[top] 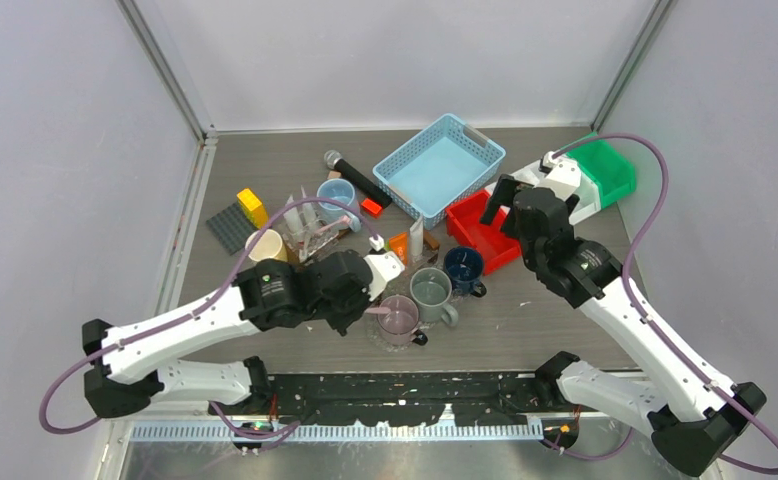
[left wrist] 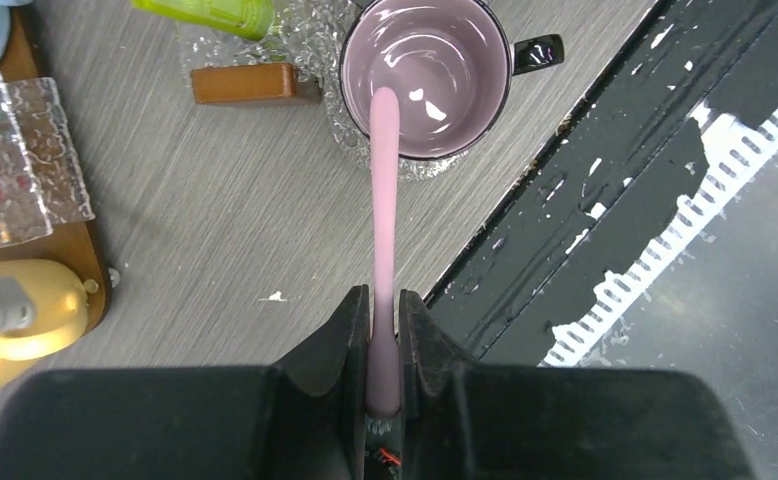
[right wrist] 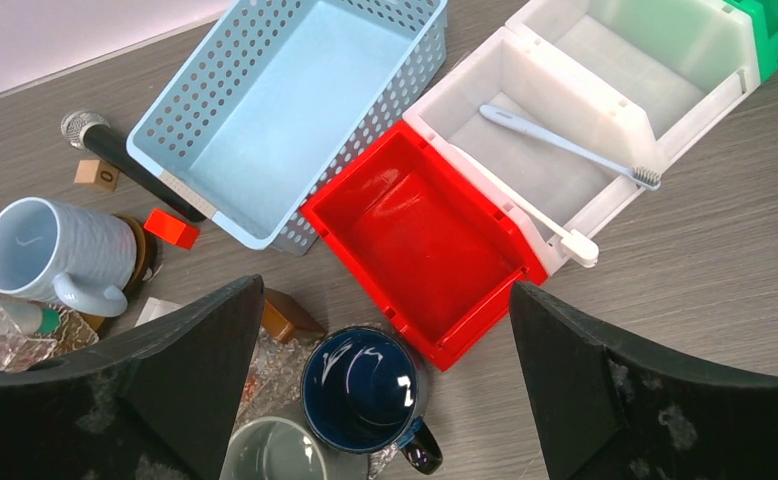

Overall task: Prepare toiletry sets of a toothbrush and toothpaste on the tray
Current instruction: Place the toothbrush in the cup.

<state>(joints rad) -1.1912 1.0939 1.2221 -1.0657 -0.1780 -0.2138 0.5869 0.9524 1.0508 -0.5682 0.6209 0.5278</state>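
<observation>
**Desk:** What's nearest you?

**Me:** My left jaws are clenched on the handle of the pink toothbrush (left wrist: 385,220). It points straight out from them. Its far tip is over the mouth of the pink mug (left wrist: 475,80), which stands near the front of the counter (left wrist: 215,230). I can't tell whether the tip dips inside.

**Desk:** And the right arm?

**Me:** My right jaws are spread wide with nothing between them. They hang above the navy mug (right wrist: 360,390) and the red bin (right wrist: 415,230).

**Desk:** Further back?

**Me:** The white bin (right wrist: 525,100) sits against the red one. A pale blue toothbrush (right wrist: 570,145) lies slantwise in it, its head propped on the rim. A white toothbrush (right wrist: 525,205) lies along the bin's front lip, beside the red bin. To the left is the blue basket (right wrist: 295,100), with the black microphone (right wrist: 115,150) beside it. The green bin (top: 610,170) sits beyond the white one.
</observation>
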